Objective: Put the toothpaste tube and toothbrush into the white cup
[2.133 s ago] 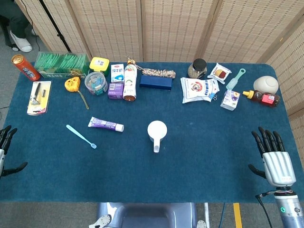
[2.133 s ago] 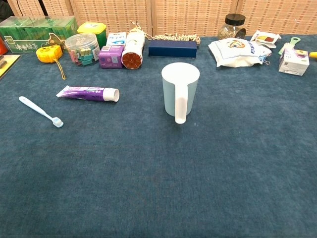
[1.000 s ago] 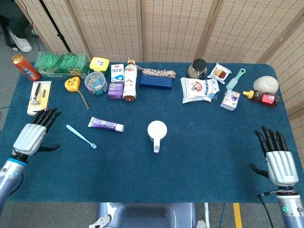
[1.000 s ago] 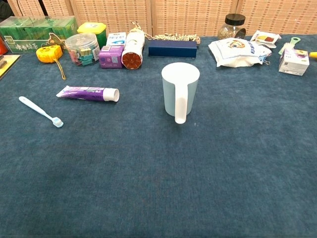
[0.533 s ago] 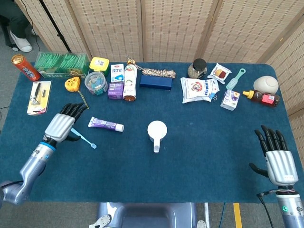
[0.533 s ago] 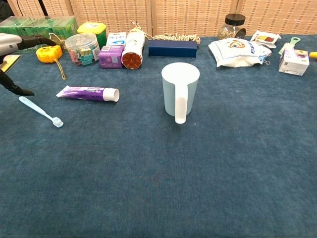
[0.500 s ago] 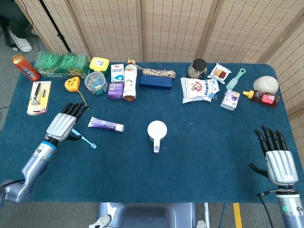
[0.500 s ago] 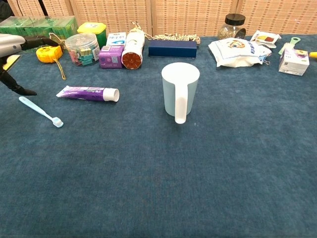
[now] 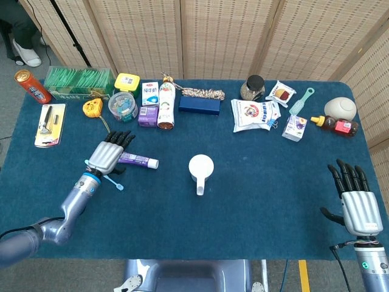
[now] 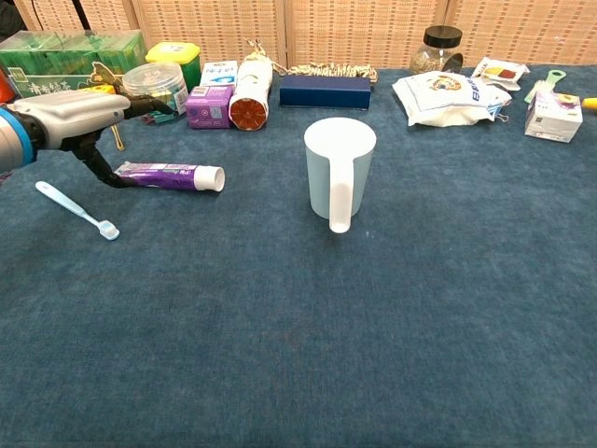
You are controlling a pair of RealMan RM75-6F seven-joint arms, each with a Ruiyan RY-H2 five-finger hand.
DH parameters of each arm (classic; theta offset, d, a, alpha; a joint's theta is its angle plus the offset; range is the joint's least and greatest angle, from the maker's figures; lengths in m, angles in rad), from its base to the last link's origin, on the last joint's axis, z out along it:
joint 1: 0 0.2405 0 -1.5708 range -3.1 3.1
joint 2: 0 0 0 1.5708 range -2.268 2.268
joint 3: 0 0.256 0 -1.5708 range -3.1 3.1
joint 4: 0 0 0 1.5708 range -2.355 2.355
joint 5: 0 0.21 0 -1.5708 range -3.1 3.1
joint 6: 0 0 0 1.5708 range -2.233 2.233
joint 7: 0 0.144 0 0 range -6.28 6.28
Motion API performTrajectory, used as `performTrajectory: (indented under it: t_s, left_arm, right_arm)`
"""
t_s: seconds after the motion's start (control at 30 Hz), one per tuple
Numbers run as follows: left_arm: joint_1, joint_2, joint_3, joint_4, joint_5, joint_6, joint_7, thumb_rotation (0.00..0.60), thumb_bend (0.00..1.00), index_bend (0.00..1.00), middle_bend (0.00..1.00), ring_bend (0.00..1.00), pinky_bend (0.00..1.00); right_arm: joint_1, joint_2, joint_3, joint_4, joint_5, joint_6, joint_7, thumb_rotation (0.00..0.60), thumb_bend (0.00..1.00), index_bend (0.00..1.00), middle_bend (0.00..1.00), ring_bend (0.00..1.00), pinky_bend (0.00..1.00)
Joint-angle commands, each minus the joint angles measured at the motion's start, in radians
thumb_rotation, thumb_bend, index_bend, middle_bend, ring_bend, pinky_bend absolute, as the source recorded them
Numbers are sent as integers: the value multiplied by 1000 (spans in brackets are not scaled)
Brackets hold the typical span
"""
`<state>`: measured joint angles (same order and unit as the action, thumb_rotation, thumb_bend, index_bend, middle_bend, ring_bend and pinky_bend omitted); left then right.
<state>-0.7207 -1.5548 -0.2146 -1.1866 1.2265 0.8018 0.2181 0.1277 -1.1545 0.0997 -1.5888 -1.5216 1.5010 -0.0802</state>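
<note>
A purple toothpaste tube [image 9: 139, 160] [image 10: 173, 175] lies flat on the blue table, white cap toward the white cup [image 9: 200, 166] [image 10: 339, 168], which stands upright mid-table with its handle toward me. A light-blue toothbrush [image 9: 113, 181] [image 10: 76, 210] lies left of the tube. My left hand [image 9: 110, 153] [image 10: 70, 117] hovers over the tube's tail end, fingers spread, thumb tip low beside it, holding nothing. My right hand [image 9: 357, 199] is open near the table's right front corner, seen only in the head view.
Along the back edge stand a green box [image 9: 79, 83], a clip jar [image 9: 123, 106], small cartons, a bottle [image 9: 166, 102], a dark blue case [image 9: 199, 104], a snack bag [image 9: 255, 114], a glass jar [image 9: 252, 87] and a sauce bottle [image 9: 335, 124]. A razor pack [image 9: 49, 124] lies far left.
My left hand has swung in from the table's left edge, passed over the toothbrush and now sits above the tube's tail. The right hand has barely moved.
</note>
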Motion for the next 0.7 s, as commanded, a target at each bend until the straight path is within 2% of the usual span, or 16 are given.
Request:
performTrajectory:
  t_s: [0.03, 0.27, 0.5, 0.6, 0.7]
  left_arm:
    - [-26, -39, -9, 21, -39, -15, 38, 600, 239, 69, 0, 0, 0]
    - [-64, -95, -14, 31, -96, -23, 106, 600, 241, 207, 0, 0, 0]
    - [-80, -125, -10, 30, -159, -15, 179, 600, 246, 209, 0, 0, 7]
    - [-91, -138, -8, 29, -182, -15, 205, 600, 247, 209, 0, 0, 83]
    - [-97, -150, -6, 23, -186, 7, 227, 600, 258, 228, 18, 23, 212]
  right_arm:
    - [1, 0, 1, 2, 4, -3, 2, 600, 0, 0, 0, 0, 0]
    - [5, -2, 3, 7, 12, -14, 5, 600, 0, 0, 0, 0, 0]
    - [7, -2, 4, 11, 15, -17, 12, 600, 0, 0, 0, 0, 0]
    - [8, -1, 3, 10, 13, -18, 16, 600, 0, 0, 0, 0, 0]
    - [8, 1, 2, 8, 10, -17, 20, 600, 0, 0, 0, 0, 0]
